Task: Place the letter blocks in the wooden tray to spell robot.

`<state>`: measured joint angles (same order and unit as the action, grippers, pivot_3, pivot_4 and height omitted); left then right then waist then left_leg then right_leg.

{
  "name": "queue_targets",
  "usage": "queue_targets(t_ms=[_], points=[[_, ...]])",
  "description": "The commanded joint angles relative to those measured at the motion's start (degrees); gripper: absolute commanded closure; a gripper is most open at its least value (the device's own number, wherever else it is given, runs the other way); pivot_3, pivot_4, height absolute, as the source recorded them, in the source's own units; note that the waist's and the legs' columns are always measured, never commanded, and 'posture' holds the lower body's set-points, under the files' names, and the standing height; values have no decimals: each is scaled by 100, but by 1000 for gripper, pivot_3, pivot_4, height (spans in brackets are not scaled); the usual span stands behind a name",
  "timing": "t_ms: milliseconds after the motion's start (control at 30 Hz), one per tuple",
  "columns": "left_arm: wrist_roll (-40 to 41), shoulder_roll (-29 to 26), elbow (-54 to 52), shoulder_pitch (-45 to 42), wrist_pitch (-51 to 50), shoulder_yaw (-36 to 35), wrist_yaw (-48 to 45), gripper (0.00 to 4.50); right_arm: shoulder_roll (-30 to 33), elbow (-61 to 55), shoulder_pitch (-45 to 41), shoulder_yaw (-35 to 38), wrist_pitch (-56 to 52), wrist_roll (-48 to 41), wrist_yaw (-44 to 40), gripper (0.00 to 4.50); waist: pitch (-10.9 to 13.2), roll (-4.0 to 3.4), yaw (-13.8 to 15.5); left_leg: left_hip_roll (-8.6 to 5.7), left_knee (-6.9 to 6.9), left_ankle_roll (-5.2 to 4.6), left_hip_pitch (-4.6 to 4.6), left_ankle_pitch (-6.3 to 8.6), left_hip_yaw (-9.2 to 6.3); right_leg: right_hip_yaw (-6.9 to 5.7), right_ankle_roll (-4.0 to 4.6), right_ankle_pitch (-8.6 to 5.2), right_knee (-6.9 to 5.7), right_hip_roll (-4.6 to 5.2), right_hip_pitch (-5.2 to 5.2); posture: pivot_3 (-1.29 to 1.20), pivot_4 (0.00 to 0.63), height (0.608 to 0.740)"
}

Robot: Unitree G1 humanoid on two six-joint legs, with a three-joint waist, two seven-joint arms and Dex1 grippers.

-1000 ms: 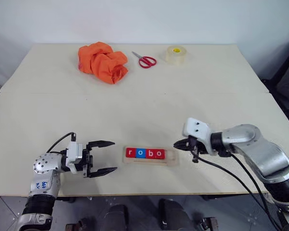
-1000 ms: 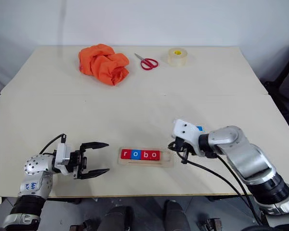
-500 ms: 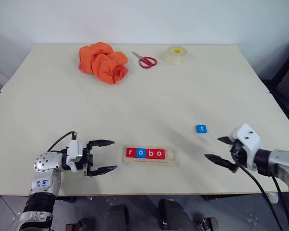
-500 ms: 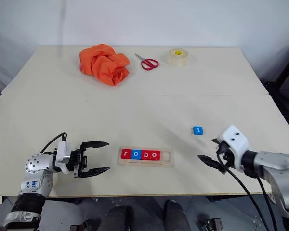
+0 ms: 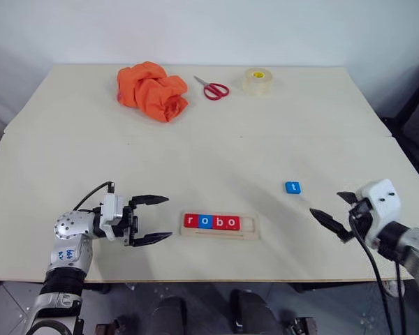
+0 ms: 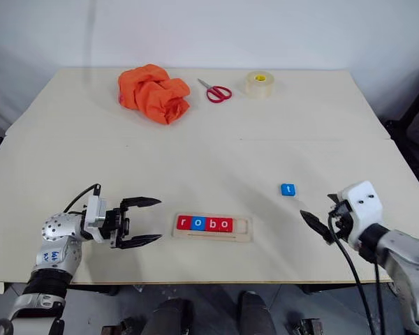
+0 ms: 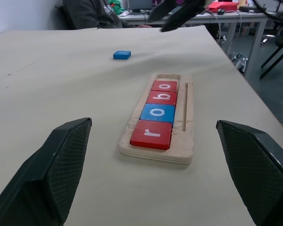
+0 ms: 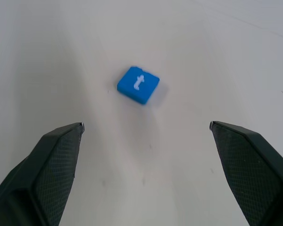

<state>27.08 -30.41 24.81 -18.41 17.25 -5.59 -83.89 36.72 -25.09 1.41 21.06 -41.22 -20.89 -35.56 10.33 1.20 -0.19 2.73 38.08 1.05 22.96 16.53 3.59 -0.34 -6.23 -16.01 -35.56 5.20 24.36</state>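
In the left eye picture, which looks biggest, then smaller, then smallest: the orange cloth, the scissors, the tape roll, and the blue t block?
1. Orange cloth
2. Scissors and tape roll: look about alike, so no ranking
3. Blue t block: smallest, though it lies nearer the camera

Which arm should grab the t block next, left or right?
Right, probably. The right claw is open and aimed at the t block, which lies on the table on that side. The left claw sits just short of the near end of the tray, where r, o, b, o already sit.
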Motion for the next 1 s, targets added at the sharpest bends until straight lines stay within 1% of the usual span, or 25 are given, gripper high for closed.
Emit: queue_targets(t_ms=[33, 100, 167, 333, 500, 667, 833, 933, 1000], points=[[34, -44, -210, 54, -36, -46, 9, 0, -480, 638, -764, -371, 173, 278, 715, 32, 0, 1, -26, 0, 1, 0, 0, 0, 0, -1, 0, 0, 0, -1, 0, 0, 150, 740], [49, -53, -339, 151, -73, -64, 45, 0, -750, 975, -1135, -607, 271, 422, 969, 32, 0, 0, -42, -1, 3, -1, 0, 0, 5, 5, -2, 2, -3, 1, 2, 0, 150, 740], [55, -57, -440, 219, -108, -74, 80, 0, -921, 1148, -1321, -705, 307, 483, 1139, 32, 1, -2, -34, 0, 0, -1, 0, -1, 4, 4, 1, 0, -6, 1, 5, 0, 150, 740], [96, -113, -714, 424, -186, -134, 148, 0, -1381, 1464, -1575, -1003, 248, 586, 1568, 32, 1, -2, -3, 0, -5, -1, 11, 0, 3, 2, 5, -2, -6, 1, 12, 0, 150, 740], [123, -183, -839, 517, -247, -198, 185, 0, -1502, 1353, -1473, -1143, 215, 688, 1766, 32, 1, -2, -7, -1, -4, -1, 10, 0, 4, 2, 4, -2, -6, 4, 11, 0, 150, 740], [209, -275, -891, 589, -323, -295, 181, 0, -1677, 1037, -1221, -1146, 24, 749, 2165, 32, 1, -2, -9, 2, -5, -1, 9, 0, 3, 1, 5, -2, -7, 1, 11, 0, 150, 740], [216, -276, -874, 525, -391, -338, 185, 0, -1903, 1011, -1091, -1111, 10, 793, 2513, 32, 0, -1, -10, 1, -5, -1, 8, 0, 3, 1, 4, -2, -7, 2, 10, 0, 150, 740], [203, -254, -867, 479, -412, -330, 196, 0, -1984, 1026, -1068, -1137, 49, 777, 2559, 568, -1, 1, -12, 1, -4, -1, 6, -1, 3, 1, 4, -1, -7, 2, 8, 0, 150, 740], [190, -239, -845, 441, -410, -319, 193, 0, -2027, 1039, -1062, -1159, 88, 806, 2614, 1187, -1, 1, -8, 1, -4, -2, 5, -1, 3, 1, 3, -1, -7, 2, 7, 0, 150, 740]])
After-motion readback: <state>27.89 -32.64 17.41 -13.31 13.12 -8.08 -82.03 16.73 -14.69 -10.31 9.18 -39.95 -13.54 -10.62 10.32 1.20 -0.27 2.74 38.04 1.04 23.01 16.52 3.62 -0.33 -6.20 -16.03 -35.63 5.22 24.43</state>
